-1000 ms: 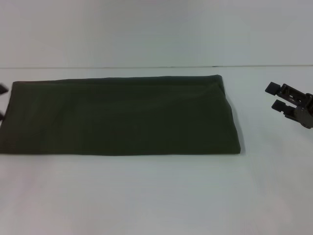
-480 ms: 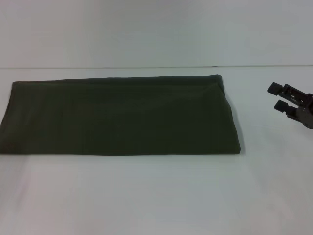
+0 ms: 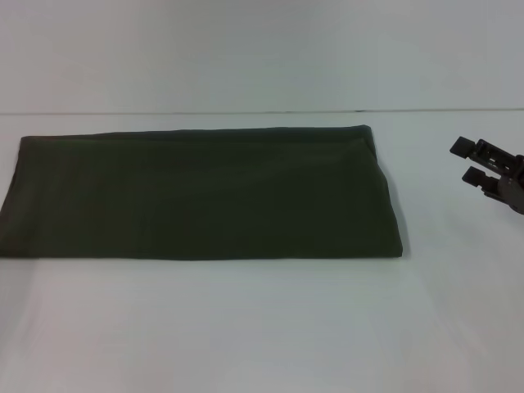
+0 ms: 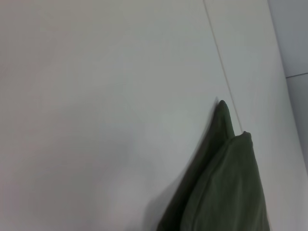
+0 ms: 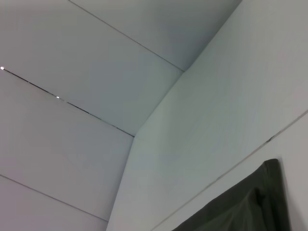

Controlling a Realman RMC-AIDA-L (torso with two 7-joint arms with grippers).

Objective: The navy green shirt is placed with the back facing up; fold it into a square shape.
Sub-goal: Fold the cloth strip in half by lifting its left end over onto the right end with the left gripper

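The large dark olive-green cloth shirt (image 3: 201, 194) lies flat on the white table (image 3: 246, 327) as a long band, plain side up, running from the left edge of the head view to right of centre, its sides already turned in. The left gripper is not in the head view; its wrist camera looks down on a layered corner of the cloth, so its jaw state cannot be told. Well to the right of the shirt, apart from it and above the table, hangs the dark right gripper (image 3: 474, 160), its two fingers parted and holding nothing. The band still needs folding across its length — a likely risk is a grip that catches only the top layer, so the stacked layers slide apart and the square comes out skewed.
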